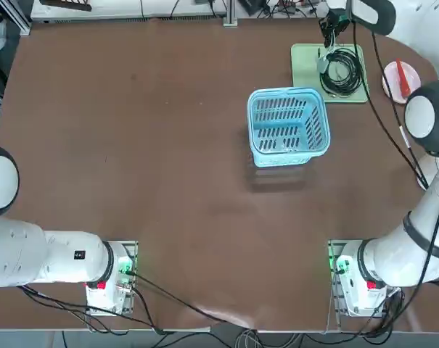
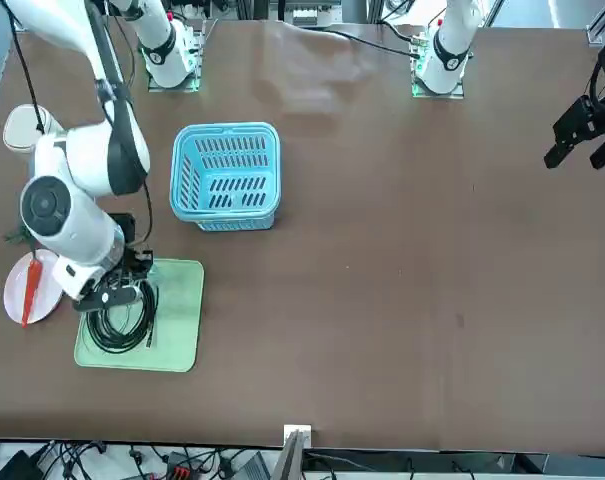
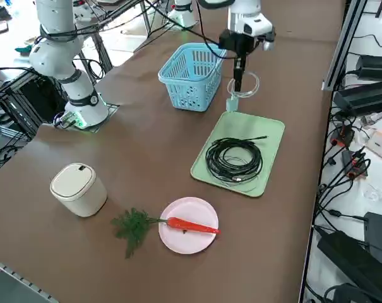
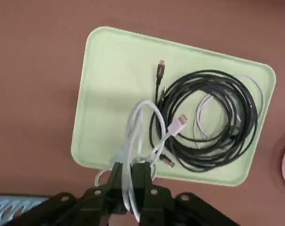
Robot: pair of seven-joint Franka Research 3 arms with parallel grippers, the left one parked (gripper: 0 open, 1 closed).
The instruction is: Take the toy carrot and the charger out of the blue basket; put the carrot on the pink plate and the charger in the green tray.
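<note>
Light blue slatted basket (image 1: 288, 127). Pale green tray (image 3: 238, 153) beside basket, black coiled cable (image 3: 233, 160) on it. Pale pink plate (image 3: 188, 225) beyond tray; red-orange carrot (image 3: 192, 225), dark green tuft. White cable (image 4: 133, 141) in black right gripper (image 4: 129, 179). Brown table (image 1: 146, 159).

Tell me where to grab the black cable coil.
Pinch across the bundled strands of the black cable coil from straight above; it lies flat on the green tray. The right gripper, over the tray's edge, is shut on the charger cable.

overhead, front, side views share the green tray (image 1: 303, 69); wrist closest.
</note>
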